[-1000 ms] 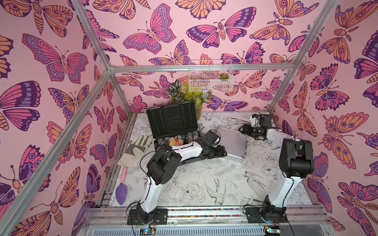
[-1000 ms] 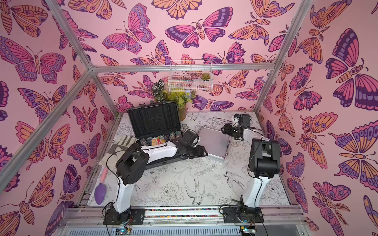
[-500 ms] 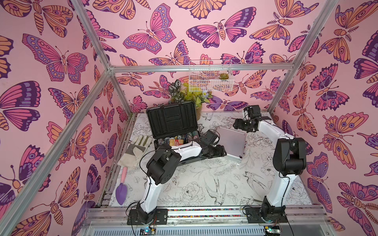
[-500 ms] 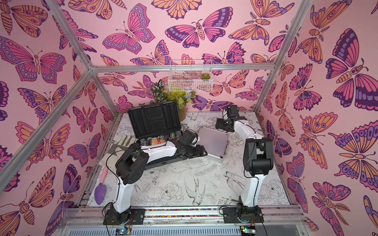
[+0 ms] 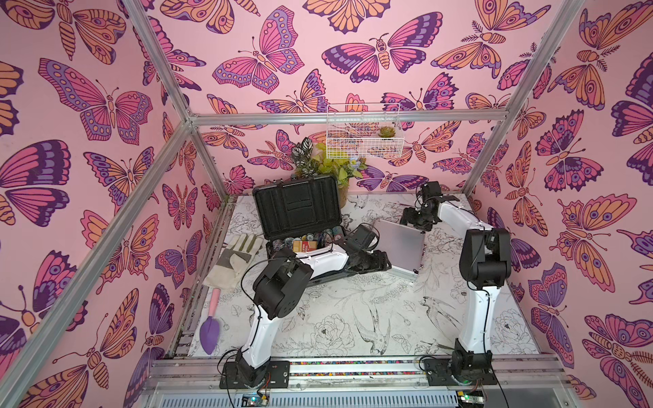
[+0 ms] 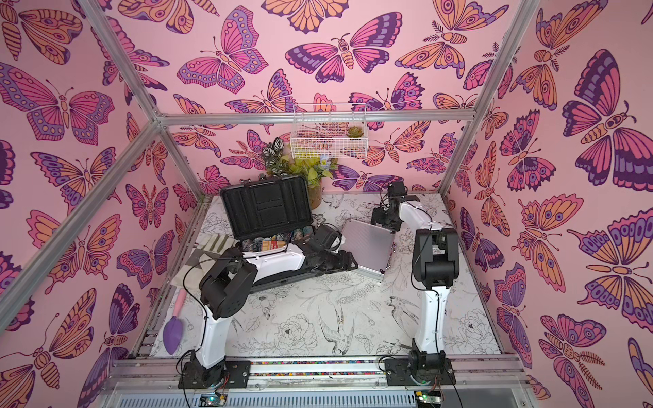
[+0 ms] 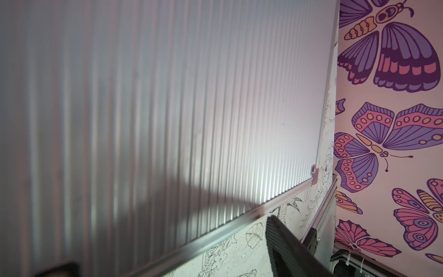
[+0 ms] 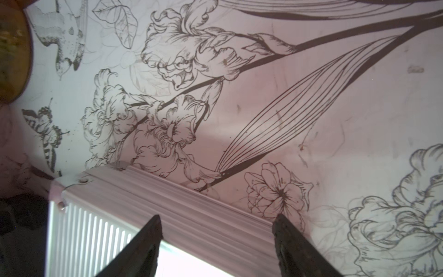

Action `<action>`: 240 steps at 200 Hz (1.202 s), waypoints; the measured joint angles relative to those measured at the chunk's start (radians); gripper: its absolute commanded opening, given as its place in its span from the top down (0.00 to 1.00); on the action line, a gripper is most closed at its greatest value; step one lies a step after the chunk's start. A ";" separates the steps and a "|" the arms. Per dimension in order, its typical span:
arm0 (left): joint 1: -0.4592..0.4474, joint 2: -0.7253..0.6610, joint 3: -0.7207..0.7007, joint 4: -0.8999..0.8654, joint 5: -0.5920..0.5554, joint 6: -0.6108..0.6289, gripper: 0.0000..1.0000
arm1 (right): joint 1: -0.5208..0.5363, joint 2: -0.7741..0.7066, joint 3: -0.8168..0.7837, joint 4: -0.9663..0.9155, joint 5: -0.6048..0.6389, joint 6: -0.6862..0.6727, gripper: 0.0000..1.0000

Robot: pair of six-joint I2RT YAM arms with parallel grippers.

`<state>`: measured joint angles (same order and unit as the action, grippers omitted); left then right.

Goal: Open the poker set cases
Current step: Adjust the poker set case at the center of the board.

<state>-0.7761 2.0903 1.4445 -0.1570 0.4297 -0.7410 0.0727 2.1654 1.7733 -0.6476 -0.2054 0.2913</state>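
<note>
Left arm [image 5: 319, 262]: base on the near rail, elbow bent hard, forearm running low over the desk [image 5: 353, 311] toward the right arm's side. The left claw [image 5: 384, 264] sits at the near-left edge of the silver case [image 5: 401, 245]. In the wrist view one finger [image 7: 287, 247] is sharp and hangs off the case's rim over the desk. The other is only a dark blur at the frame corner. The fingers stand apart with nothing pinched between them. I can't tell if either touches the case.

Silver case [image 7: 167, 96]: ribbed silvery-pink top, metal rim, riveted corner pieces. The lid is down and it lies flat on the desk, just ahead of the left claw and under the right claw. Its long axis runs roughly near to far, and the ribs run the same way.

Right arm [image 5: 477, 318]: base on the near rail, standing tall, elbow high, forearm reaching far and inward, wrist folded down. The right claw [image 5: 411, 222] points down at the silver case's far edge. Its fingers [image 8: 143, 247] are spread wide with the far rim showing between them, and nothing is clamped.

Dark case [image 5: 296, 212]: far-left of the left claw, behind the left forearm, and open. The lid stands nearly upright with its black inside facing the near side. The base lies on the desk with chips [image 5: 318, 238] in it. Its long axis runs crosswise.
</note>
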 measured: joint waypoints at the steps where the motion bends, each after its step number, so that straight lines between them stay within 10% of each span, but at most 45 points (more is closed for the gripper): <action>1: 0.000 0.000 0.000 0.000 0.000 0.000 0.28 | 0.000 0.000 0.000 -0.003 -0.005 -0.001 0.26; 101: 0.023 0.006 0.016 -0.032 0.008 0.003 0.30 | -0.045 -0.094 -0.142 -0.018 -0.092 -0.049 0.34; 240: 0.069 0.171 0.275 -0.083 -0.034 0.004 0.29 | -0.132 -0.550 -0.830 0.305 -0.157 0.181 0.31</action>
<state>-0.7067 2.2612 1.7195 -0.2398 0.3958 -0.7368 -0.0593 1.6150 0.9432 -0.3428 -0.3622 0.4725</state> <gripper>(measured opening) 0.706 0.683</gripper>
